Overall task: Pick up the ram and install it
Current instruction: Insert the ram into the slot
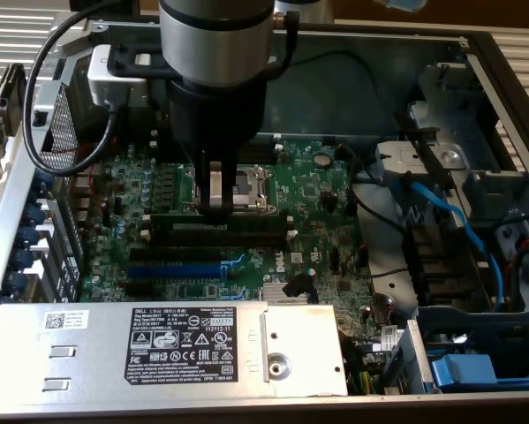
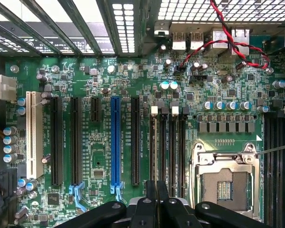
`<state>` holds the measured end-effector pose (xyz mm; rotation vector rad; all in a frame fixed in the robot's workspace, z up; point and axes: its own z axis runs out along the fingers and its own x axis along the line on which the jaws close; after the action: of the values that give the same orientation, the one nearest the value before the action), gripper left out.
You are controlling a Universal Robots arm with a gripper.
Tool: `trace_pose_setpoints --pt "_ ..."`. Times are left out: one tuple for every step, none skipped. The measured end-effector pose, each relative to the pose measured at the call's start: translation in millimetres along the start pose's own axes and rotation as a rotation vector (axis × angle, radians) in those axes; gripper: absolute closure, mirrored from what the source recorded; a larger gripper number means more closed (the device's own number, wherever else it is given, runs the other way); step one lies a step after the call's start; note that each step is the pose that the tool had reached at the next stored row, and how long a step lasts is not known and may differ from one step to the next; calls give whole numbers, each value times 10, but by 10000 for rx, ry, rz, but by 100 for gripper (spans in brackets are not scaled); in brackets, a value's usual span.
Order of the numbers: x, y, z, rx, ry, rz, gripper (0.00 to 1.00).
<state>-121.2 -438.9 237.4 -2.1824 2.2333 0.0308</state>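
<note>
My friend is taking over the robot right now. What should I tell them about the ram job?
Gripper: fingers shut on the top edge of the ram, near its middle.
Ram: stands on edge along the black memory slots, next to the processor socket on the motherboard.
Done: ram picked up and brought to the slots.
Left: it is not released yet, and the pictures cannot settle whether it is pushed fully in.
</note>
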Motion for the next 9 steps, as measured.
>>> trace_pose_setpoints --pt "0 0 0 -3 1 -3 88" --pt "0 0 0 -5 1 -6 88" --pt "0 -1 0 -7 1 -9 88" --pt "0 -2 0 -10 1 -13 88" --pt "0 -3 0 -13 1 -19 88" --pt "0 -4 0 -15 1 -26 88" --pt "0 -5 0 -17 1 -33 88" --pt "-1 -6 0 -18 1 -40 88" --pt "-1 -6 0 -19 1 -46 88"
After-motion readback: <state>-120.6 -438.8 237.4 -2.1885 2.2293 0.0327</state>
